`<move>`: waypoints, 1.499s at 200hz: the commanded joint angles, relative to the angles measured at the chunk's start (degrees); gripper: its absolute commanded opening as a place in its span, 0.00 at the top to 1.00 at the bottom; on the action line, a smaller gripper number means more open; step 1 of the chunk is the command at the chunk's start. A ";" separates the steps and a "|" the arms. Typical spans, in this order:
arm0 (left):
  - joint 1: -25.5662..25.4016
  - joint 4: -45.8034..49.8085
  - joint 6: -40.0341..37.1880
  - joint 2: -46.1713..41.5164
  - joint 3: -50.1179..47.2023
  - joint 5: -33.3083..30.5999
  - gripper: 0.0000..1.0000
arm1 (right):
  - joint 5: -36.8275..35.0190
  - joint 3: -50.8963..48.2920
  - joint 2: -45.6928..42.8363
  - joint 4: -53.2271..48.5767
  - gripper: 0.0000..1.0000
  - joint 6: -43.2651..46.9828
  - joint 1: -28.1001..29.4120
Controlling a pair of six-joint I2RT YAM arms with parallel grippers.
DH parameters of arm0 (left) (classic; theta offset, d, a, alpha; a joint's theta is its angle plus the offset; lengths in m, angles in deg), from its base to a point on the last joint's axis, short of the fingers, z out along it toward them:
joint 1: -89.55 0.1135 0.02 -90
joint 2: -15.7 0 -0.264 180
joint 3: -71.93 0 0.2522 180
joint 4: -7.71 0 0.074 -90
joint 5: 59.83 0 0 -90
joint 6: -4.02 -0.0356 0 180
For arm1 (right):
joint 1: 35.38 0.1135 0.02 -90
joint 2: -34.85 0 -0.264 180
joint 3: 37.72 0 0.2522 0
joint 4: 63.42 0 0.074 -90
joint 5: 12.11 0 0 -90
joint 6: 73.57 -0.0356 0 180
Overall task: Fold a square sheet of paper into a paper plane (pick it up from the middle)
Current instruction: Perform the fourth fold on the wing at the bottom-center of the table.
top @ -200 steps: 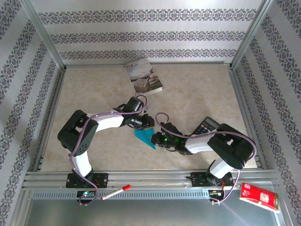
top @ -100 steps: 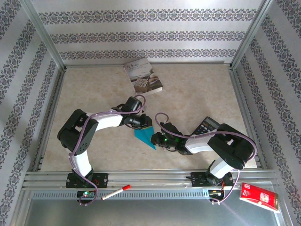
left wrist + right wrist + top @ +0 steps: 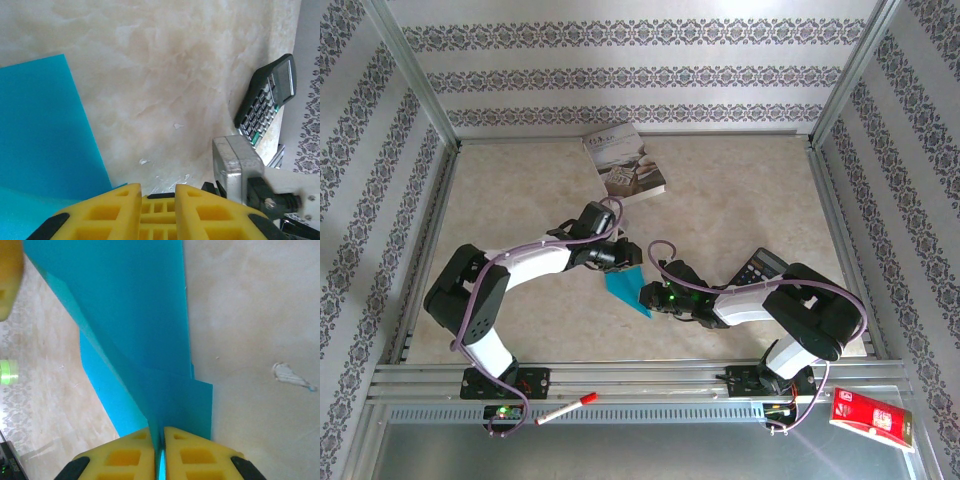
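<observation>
Creasing the fold looks like the step in hand. From above, the thin teal-blue paper sheet (image 3: 623, 290), folded to a point, lies mid-table on the pale marble-patterned tabletop (image 3: 740, 200). The left gripper (image 3: 628, 262) is at its 12 o'clock edge and the right gripper (image 3: 648, 296) at its 3 o'clock. A grey-white printed book (image 3: 625, 165) sits well apart at 12 o'clock, and a dark calculator (image 3: 758, 268) lies at 3 o'clock, behind the right arm.

In the left wrist view the left gripper (image 3: 158, 189) has its jaws slightly apart with nothing between them. The sheet (image 3: 45, 135) is at 9 o'clock. The calculator (image 3: 267, 100) and the other arm's metal link (image 3: 235, 160) crowd 2 to 4 o'clock, so any swing that way risks a knock.

In the right wrist view the right gripper (image 3: 161, 432) is nipped onto the sheet's (image 3: 135, 315) raised fold. Draw it gently along the crease, because thin paper tears.
</observation>
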 commanded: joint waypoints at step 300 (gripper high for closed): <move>-0.45 -0.05 0.11 6.87 0.08 0.19 0.76 | 0.79 -0.01 1.72 -2.06 0.90 0.70 0.64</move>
